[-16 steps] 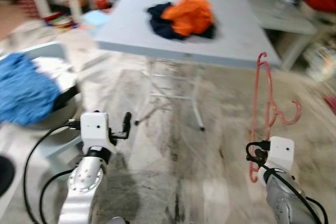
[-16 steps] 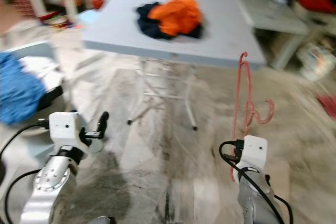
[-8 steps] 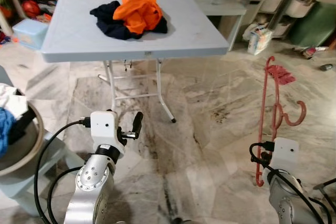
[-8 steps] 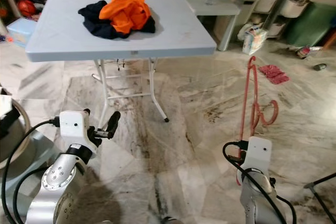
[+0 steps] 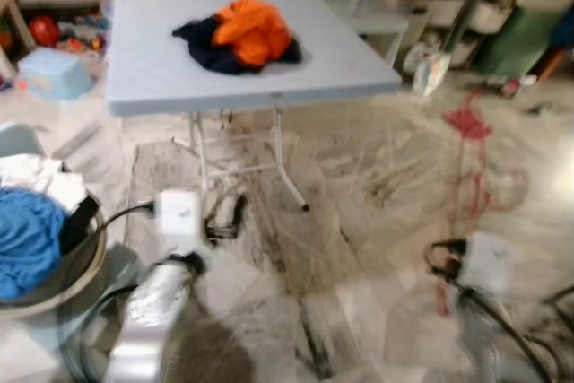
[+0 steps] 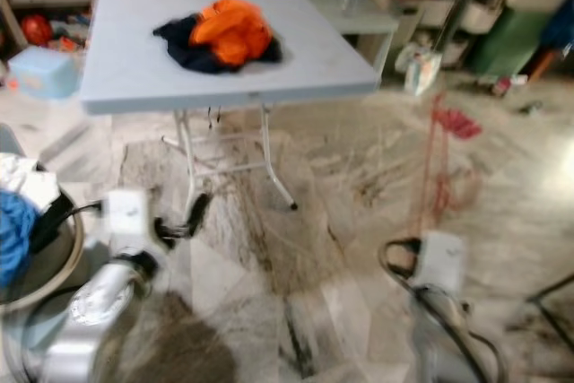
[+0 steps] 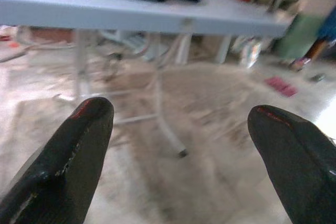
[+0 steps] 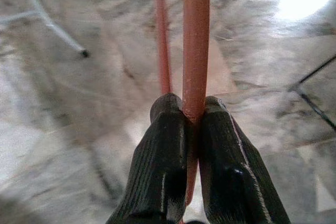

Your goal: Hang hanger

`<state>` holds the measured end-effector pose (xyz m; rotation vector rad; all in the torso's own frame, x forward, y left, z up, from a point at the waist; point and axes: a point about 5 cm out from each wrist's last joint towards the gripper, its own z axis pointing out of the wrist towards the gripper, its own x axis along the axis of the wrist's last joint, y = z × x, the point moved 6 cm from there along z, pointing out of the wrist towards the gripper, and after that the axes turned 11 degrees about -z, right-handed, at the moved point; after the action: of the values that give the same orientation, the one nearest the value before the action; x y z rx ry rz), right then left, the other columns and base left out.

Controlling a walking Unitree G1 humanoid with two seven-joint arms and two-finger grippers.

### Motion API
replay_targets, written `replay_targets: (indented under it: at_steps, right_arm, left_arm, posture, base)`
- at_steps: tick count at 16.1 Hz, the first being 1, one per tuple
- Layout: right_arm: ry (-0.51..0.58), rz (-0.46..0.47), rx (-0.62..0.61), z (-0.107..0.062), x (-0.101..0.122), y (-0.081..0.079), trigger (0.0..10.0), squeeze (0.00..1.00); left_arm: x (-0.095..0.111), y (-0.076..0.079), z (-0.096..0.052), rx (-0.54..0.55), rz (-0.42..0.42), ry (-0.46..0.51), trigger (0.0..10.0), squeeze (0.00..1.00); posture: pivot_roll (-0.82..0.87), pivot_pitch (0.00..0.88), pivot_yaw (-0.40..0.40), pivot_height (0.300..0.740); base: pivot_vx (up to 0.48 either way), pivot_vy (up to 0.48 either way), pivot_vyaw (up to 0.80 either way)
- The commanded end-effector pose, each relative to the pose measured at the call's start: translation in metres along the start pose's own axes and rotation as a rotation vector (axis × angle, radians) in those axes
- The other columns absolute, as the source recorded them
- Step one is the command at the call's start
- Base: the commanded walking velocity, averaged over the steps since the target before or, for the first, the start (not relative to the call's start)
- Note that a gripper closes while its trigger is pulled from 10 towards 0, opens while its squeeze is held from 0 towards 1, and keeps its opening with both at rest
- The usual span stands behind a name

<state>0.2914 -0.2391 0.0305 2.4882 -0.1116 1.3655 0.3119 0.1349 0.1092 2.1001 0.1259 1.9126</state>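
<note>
Carrying the hanger (image 8: 195,40) clamped upright in the right end effector (image 8: 192,109), left end effector (image 7: 178,129) spread empty, the robot is needing a steady grip while walking.

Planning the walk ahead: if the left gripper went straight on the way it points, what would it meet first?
Probably the white metal legs of the grey folding table; the open left gripper points low under the tabletop, though blur leaves depth unclear.
</note>
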Motion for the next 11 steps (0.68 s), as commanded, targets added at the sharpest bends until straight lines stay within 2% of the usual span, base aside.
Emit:
replay_targets:
  at_steps: [1,4,5,11]
  right_arm:
    - [0.029,-0.008,-0.052,-0.001,0.009,0.014,10.0,0.0]
    - [0.03,-0.004,-0.063,-0.001,0.01,0.016,10.0,0.0]
    - [0.043,0.023,-0.062,-0.001,0.011,0.016,10.0,0.0]
    - [0.072,0.052,-0.054,-0.002,0.019,0.013,10.0,0.0]
  left_arm:
    - [0.0,0.015,0.003,-0.059,-0.028,-0.007,10.0,0.0]
    - [-0.001,0.018,0.002,-0.077,-0.039,-0.014,10.0,0.0]
    - [-0.003,0.019,0.003,-0.083,-0.047,-0.026,10.0,0.0]
    - [-0.009,0.021,0.001,-0.102,-0.048,-0.059,10.0,0.0]
  posture:
    - [0.03,0.092,-0.083,0.74]
    - [0.03,0.09,-0.081,0.74]
    - [0.03,0.089,-0.081,0.74]
    - [0.04,0.091,-0.082,0.74]
  base:
    - [0.446,0.0,0.0]
    - [0.47,0.0,-0.8]
    - [0.48,0.0,0.0]
    - [0.48,0.0,0.0]
